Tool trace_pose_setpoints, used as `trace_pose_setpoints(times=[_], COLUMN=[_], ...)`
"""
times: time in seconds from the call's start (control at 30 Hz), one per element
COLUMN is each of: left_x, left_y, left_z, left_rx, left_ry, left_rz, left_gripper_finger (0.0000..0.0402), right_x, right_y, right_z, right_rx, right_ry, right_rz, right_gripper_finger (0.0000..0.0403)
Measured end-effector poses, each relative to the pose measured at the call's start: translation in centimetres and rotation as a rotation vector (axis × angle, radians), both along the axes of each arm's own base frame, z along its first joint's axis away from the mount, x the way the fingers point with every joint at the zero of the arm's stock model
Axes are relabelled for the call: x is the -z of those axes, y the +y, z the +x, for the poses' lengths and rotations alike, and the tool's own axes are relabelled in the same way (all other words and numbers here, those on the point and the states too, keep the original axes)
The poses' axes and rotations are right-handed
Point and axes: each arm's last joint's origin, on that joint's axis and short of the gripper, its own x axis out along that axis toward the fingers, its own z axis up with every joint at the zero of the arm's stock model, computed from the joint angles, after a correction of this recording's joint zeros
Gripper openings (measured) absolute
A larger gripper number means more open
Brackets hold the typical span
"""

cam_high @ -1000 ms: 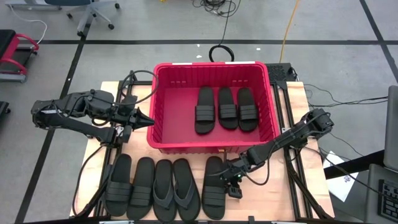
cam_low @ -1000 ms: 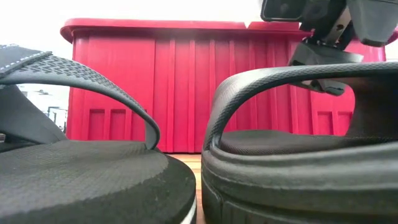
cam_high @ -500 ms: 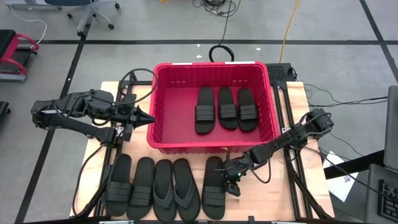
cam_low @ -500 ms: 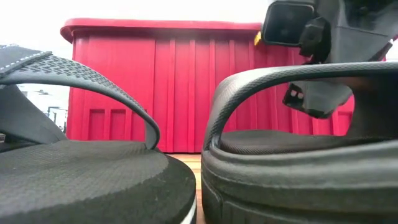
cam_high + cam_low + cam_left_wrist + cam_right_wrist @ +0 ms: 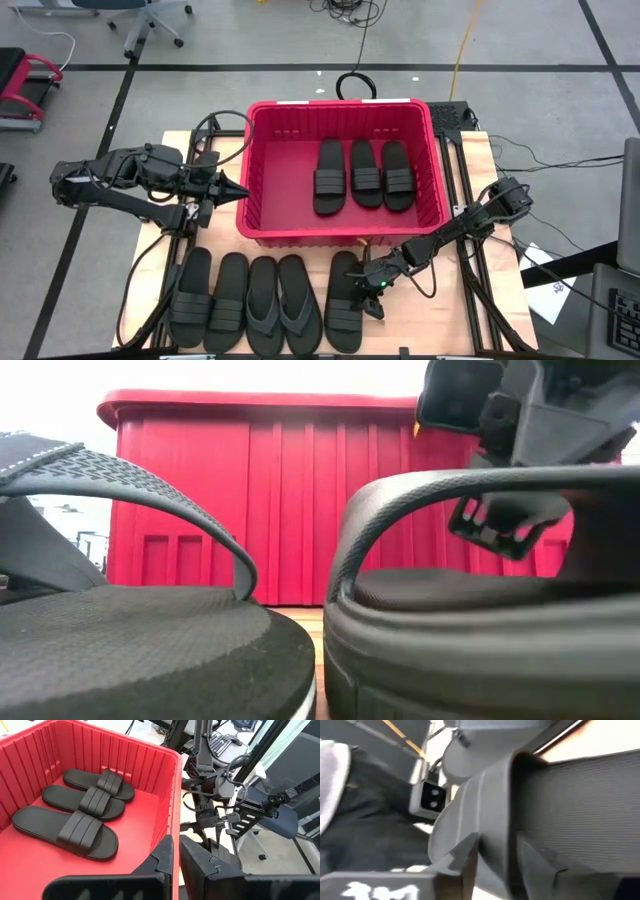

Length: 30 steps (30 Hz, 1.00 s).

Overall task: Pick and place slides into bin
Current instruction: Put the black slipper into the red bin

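High view: right claw (image 5: 374, 289) down at the strap of the rightmost slide (image 5: 344, 300), fingers either side of the ribbed band and nearing it, grip not confirmed; two more slides (image 5: 246, 303) and two thong flip-flops lined up alongside on the counter (image 5: 172, 150). Three rubbery black slides (image 5: 364, 175) already flat in the red slotted bin (image 5: 341, 108), left claw (image 5: 232, 189) pinched together, empty, parked beside its wall.

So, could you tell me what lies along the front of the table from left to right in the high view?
Two ribbed-strap slides → two thong flip-flops → one ribbed-strap slide → right gripper, at that slide's right edge.
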Motion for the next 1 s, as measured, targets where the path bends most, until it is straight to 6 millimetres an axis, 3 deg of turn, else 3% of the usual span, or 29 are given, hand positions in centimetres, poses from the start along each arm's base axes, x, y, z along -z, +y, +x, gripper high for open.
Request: trace_pose_setpoints(times=[0.23, 0.4, 0.67, 0.8, 1.0], left_x=[0.0, 0.0, -0.1, -0.7, -1.7], left_y=[0.0, 0.0, 0.0, 0.0, -0.2], left_z=[0.0, 0.0, 0.1, 0.3, 0.5], left_rx=[0.001, 0.004, 0.007, 0.015, 0.045], left_ry=[0.002, 0.001, -0.012, -0.077, -0.188], left_rz=[0.003, 0.011, 0.019, 0.005, -0.019], left_gripper_finger=[0.0026, 0.0026, 0.0026, 0.0026, 0.0026], right_x=[0.7, -1.0, -7.0, -11.5, -17.0], right_y=[0.5, 0.5, 1.4, 1.8, 0.3], right_z=[0.4, 0.0, 0.1, 0.2, 0.1], right_rx=[-0.05, -0.068, -0.113, -0.174, -0.186], right_ry=[0.033, 0.013, -0.056, -0.112, -0.042], right_rz=[0.116, 0.152, 0.127, 0.068, -0.095], right_gripper_finger=[0.0017, 0.0007, 0.0004, 0.0003, 0.0003])
